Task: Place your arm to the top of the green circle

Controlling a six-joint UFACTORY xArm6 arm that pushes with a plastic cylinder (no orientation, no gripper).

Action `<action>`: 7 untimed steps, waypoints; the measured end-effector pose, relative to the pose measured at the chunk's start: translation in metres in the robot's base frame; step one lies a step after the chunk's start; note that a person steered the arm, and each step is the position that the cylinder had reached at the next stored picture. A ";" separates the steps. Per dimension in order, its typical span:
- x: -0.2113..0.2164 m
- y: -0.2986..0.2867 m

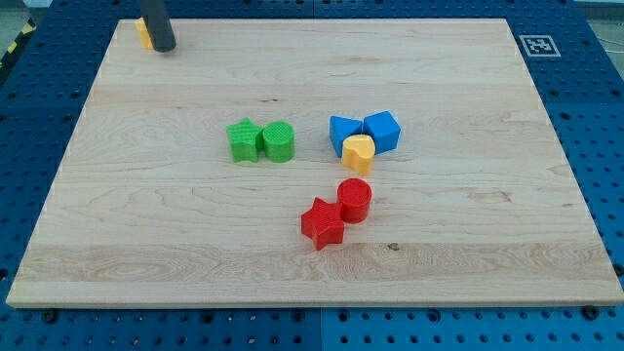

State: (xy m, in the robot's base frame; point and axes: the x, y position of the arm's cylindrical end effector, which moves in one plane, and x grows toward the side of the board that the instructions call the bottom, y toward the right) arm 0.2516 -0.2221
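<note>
My tip (pixel 164 47): a bare rod end that gripped nothing, resting at the board's top-left corner, well apart from the green circle.
Red star (pixel 322 223): nearest the view's bottom, touching the red cylinder (pixel 355 201) at its upper right.
Green circle (pixel 278 140): left of centre, touching the green star (pixel 244 140) on its left.
Yellow heart (pixel 358 153): pressed below two blue blocks (pixel 345 131) (pixel 382 130).
Orange block (pixel 144 32): just behind the rod, mostly hidden, shape unclear.
Wooden board (pixel 195 244): lay on a blue pegboard table (pixel 595 146).
</note>
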 end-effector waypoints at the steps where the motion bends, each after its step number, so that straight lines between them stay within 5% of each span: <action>1: -0.027 -0.001; 2: -0.031 -0.001; 4: -0.006 0.104; 7: 0.011 0.120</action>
State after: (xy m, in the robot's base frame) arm 0.2631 -0.1022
